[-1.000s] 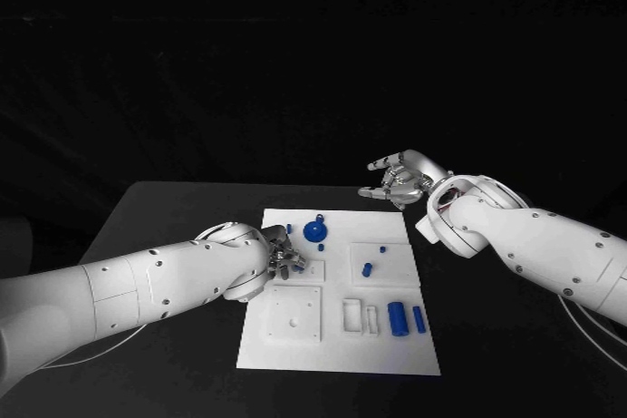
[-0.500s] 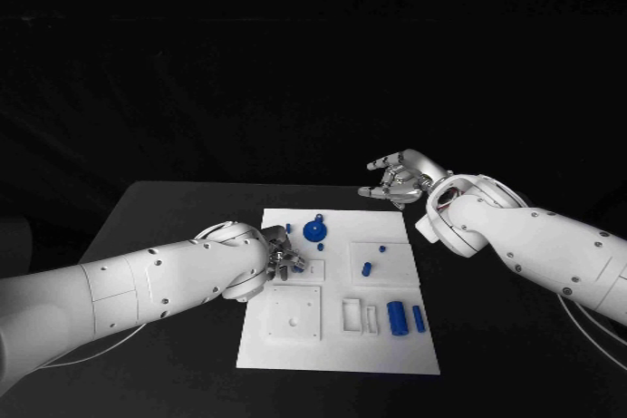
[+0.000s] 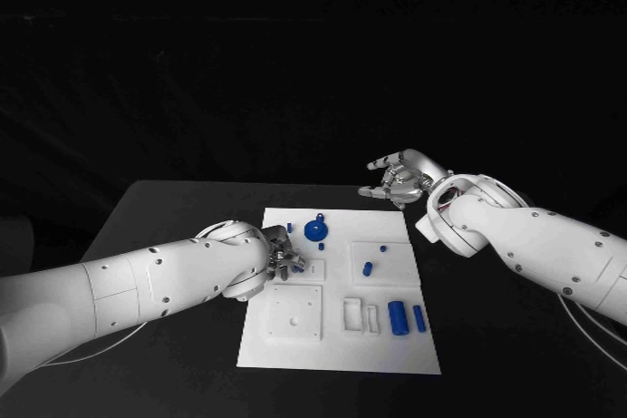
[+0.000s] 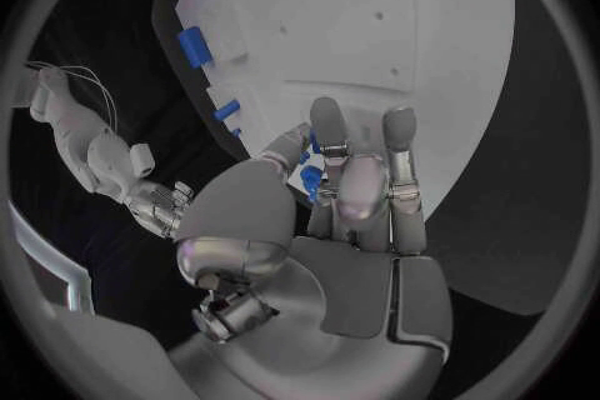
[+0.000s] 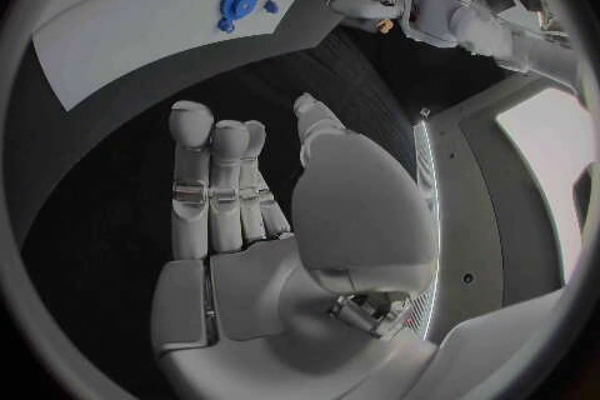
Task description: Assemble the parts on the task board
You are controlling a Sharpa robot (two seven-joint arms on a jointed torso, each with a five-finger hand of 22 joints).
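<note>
On the black counter (image 3: 183, 209) lies the white task board (image 3: 342, 345), with blue parts spread over it. From the head camera, the left hand (image 3: 284, 257) sits low over the board's left side, mostly hidden behind its own white arm, so its grasp cannot be read there. The left wrist camera settles it: the fingers (image 4: 328, 125) are drawn together and pinch a small blue part (image 4: 311, 178) against the thumb, just above the board.

The right hand (image 3: 401, 179) hangs off the board, beyond its far right corner, over bare counter. In the head view its fingers look loosely curled; the right wrist camera shows them standing straight and side by side, the thumb apart, with nothing between them.

A round blue knob (image 3: 315, 229) sits near the board's far edge, also visible from the right wrist camera. Toward the near right, a thick blue cylinder (image 3: 396, 317) and a slimmer blue bar (image 3: 419, 319) lie side by side, next to a white slotted block (image 3: 352, 315). A short blue peg (image 3: 369, 270) rests mid-board.
</note>
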